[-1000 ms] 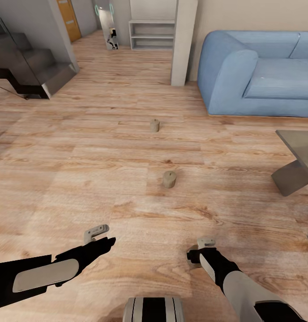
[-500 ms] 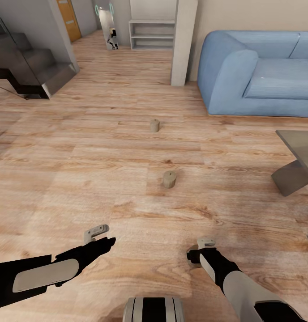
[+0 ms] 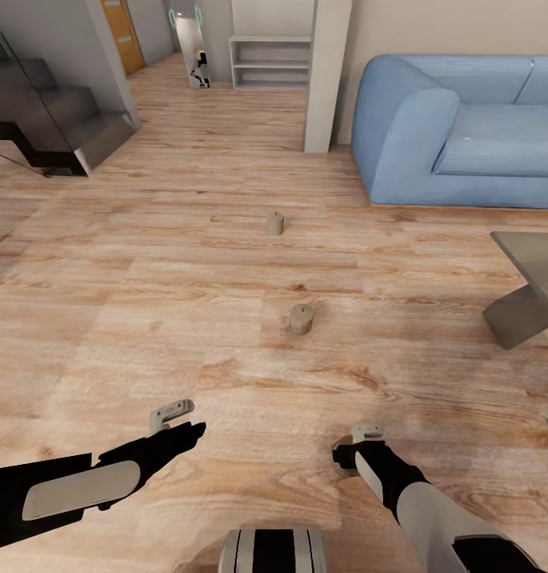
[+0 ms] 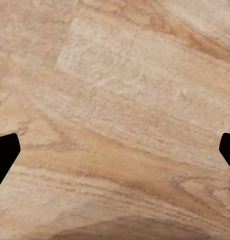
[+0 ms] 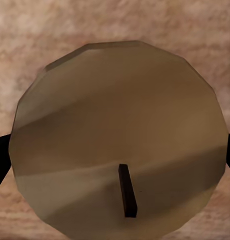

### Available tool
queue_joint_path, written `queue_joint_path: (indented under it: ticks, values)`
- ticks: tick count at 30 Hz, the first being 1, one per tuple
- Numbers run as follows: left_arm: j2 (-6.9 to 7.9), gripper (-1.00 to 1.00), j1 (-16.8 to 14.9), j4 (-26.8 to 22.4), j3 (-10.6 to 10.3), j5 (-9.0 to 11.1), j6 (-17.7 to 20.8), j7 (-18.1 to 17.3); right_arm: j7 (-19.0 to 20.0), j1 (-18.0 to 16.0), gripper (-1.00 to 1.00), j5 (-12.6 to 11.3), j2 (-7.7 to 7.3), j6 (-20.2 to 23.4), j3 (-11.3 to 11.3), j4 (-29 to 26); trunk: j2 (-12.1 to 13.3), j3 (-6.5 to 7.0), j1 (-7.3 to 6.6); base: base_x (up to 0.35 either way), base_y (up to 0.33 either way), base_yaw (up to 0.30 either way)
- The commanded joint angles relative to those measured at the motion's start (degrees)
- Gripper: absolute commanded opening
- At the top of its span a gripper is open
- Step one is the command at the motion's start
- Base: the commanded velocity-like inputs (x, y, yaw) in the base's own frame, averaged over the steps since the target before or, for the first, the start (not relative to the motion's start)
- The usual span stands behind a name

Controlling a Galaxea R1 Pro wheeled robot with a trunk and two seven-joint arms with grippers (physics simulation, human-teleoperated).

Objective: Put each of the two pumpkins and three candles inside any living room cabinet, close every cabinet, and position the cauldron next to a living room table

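Nothing had changed over the last second. Right claw point(image 3: 355, 454) sat clamped on a candle point(image 5: 120, 137) low over the floor point(image 3: 146, 318); left claw point(image 3: 172, 414) apart, empty. Two more candles point(image 3: 301, 319) stood ahead, so pickup was only started.

The robot has two arms. Each arm is partly black, with a smooth light grey panel along its side. The left arm point(image 3: 75, 489) shows a long rounded grey patch on black. The right arm point(image 3: 441, 517) has a bigger pale grey shell, and turns black again near the wrist. Both arms end in small light grey hand parts. Low in the middle sits a rounded grey body part point(image 3: 274, 549) with black stripes.
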Motion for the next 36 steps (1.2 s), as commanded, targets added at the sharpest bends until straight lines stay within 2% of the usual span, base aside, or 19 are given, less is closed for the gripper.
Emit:
queue_joint_path:
  ticks: [1, 28, 34, 36]
  values:
    - [0.02, 1.00, -0.1, -0.1, -0.1, 0.3, -0.3, 0.0, -0.3, 0.0, -1.00, -0.1, 0.02, 0.4, 0.2, -0.1, 0.0, -0.04, -0.01, 0.000, 0.000, 0.000]
    - [0.09, 1.00, -0.1, -0.1, -0.1, 0.4, -0.3, 0.1, -0.4, 0.0, -1.00, -0.1, 0.09, 0.4, 0.2, -0.5, 0.0, -0.04, -0.01, 0.000, 0.000, 0.000]
    - [0.12, 1.00, -0.1, 0.0, -0.1, 0.7, -0.3, 0.1, -0.4, 0.0, -1.00, -0.2, 0.14, 0.5, 0.2, -0.6, 0.1, 1.29, -0.16, 0.000, 0.000, 0.000]
    - [0.11, 1.00, -0.1, 0.3, -0.1, 0.7, -0.3, 0.1, -0.4, 0.1, -1.00, -0.2, 0.23, 0.7, 0.2, -2.4, 0.1, 1.73, -0.22, 0.000, 0.000, 0.000]
